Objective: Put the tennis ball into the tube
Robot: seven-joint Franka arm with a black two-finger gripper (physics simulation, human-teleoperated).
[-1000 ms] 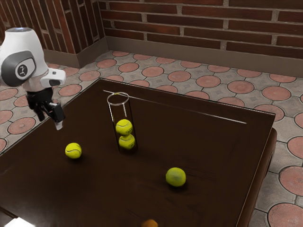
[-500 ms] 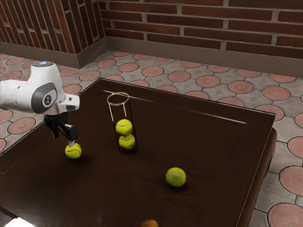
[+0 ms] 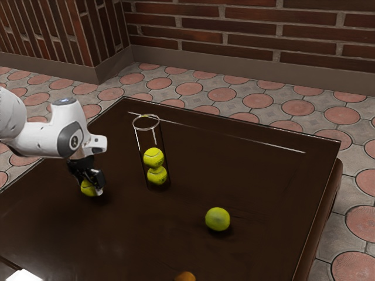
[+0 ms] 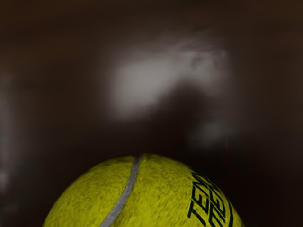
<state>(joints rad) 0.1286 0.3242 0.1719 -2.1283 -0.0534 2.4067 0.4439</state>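
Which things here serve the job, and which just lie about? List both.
For the job:
- gripper
- tennis ball at it
- clear tube, two tennis balls inside

Lying about:
- yellow-green ball or fruit
- cut-off orange item
- cut-off white item

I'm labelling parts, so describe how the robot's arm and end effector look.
The arm is white with smooth, rounded segments, a dark grey joint cover bearing a small round emblem, and a grey-blue cap on top. The end effector is mostly black and angular.
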